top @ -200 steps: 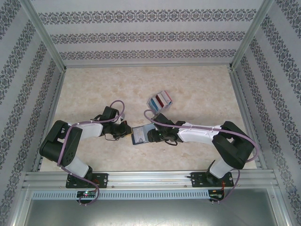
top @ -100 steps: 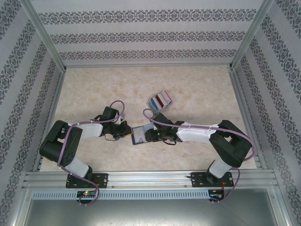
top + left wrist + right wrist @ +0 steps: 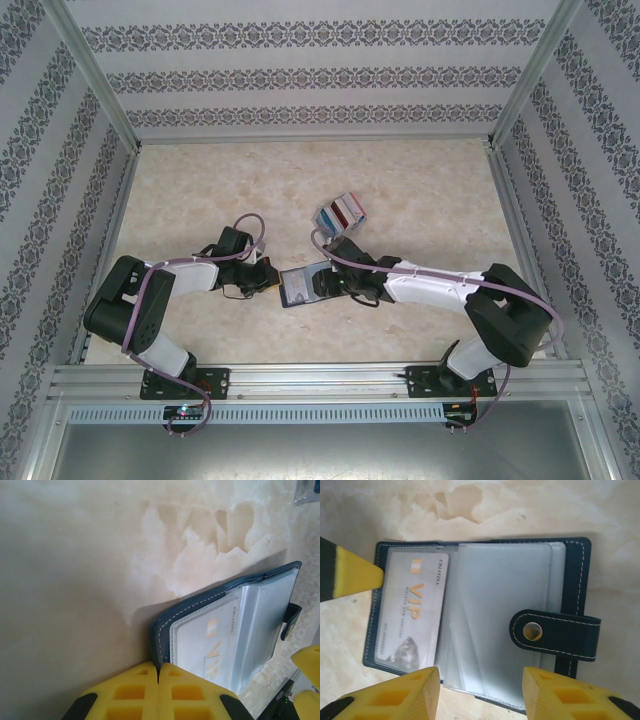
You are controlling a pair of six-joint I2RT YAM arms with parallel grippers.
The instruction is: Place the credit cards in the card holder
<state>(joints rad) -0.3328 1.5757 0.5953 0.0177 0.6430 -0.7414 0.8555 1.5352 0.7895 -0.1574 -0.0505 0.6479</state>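
The navy card holder (image 3: 300,287) lies open on the table between both grippers, clear sleeves up. A white VIP credit card (image 3: 412,622) sits in its left sleeve, and the snap strap (image 3: 555,632) folds over the right side. My left gripper (image 3: 158,669) is shut on the holder's stitched cover edge (image 3: 165,630); its yellow finger (image 3: 350,575) shows in the right wrist view. My right gripper (image 3: 481,687) hovers open over the sleeves' near edge, with nothing held. More coloured credit cards stand in a pale rack (image 3: 340,213) behind the right gripper (image 3: 328,283).
The beige marble-patterned table (image 3: 430,190) stretches back to patterned walls and metal frame posts. A corner of the clear rack (image 3: 307,492) shows at the top right of the left wrist view. Both arm bases sit on the rail (image 3: 320,380) at the near edge.
The right arm's elbow has swung to the right and its jaws stand a little wider. The left gripper and the card holder have not moved.
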